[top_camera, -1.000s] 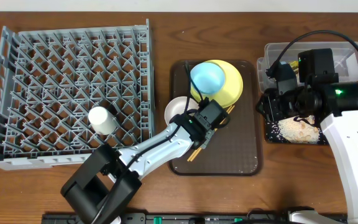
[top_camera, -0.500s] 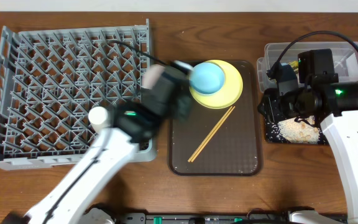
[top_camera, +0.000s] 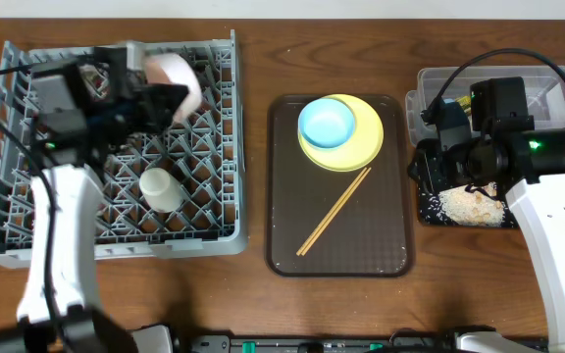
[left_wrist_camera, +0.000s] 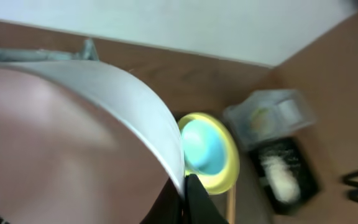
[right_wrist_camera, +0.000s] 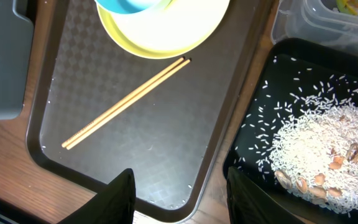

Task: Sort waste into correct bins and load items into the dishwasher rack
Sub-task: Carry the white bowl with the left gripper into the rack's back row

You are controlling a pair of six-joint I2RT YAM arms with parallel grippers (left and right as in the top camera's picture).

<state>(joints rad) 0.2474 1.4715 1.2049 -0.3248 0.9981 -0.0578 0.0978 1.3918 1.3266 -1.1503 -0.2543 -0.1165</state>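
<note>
The worktop [top_camera: 253,59] carries the rack [top_camera: 116,245] on its left side, with a cup [top_camera: 161,188] lying among the pegs. The brown tray [top_camera: 351,245] sits in the middle. To its right, the tub [top_camera: 547,83] stands behind the black tray [right_wrist_camera: 257,124].

On the brown tray, the blue bowl [top_camera: 326,124] rests in the plate [top_camera: 366,137], and the chopsticks [top_camera: 333,211] lie side by side in front.

The overhead view shows the left fingers [top_camera: 168,98] holding the white bowl [top_camera: 177,76] tilted above the rack's far edge. The blurred left wrist view fills with its rim, a dark finger clamped on it.

The right wrist view shows the right fingers [right_wrist_camera: 120,199] apart and empty over the brown tray's edge, and the rice [right_wrist_camera: 316,155] heaped with brownish bits. A yellow wrapper [top_camera: 463,101] peeks from the tub.
</note>
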